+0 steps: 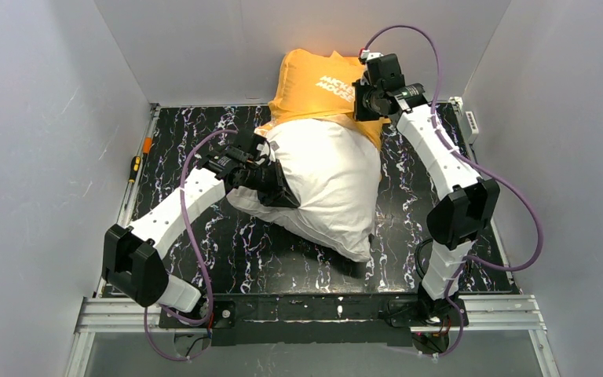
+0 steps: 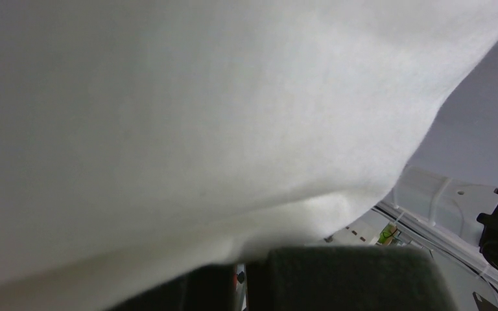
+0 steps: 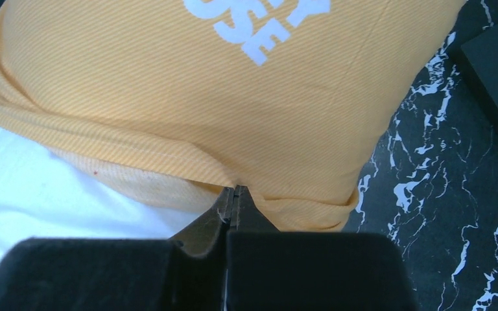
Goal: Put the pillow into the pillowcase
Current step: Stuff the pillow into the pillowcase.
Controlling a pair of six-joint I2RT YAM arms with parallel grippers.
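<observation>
Pillow (image 1: 330,177) lies long axis into the pillowcase (image 1: 314,78) at the tabletop's (image 1: 267,255) far edge; right jaws pinch its hem, left jaws grip pillow.

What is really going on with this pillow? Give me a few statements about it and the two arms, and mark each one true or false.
1. The pillow is fully inside the pillowcase. False: only its far end is in, and most of it lies outside.
2. The pillowcase shows white lettering on top. True.
3. The right arm's jaws are wide open. False: they are shut on the pillowcase's hem.
4. The left arm reaches the pillow's left side and touches it. True.
</observation>
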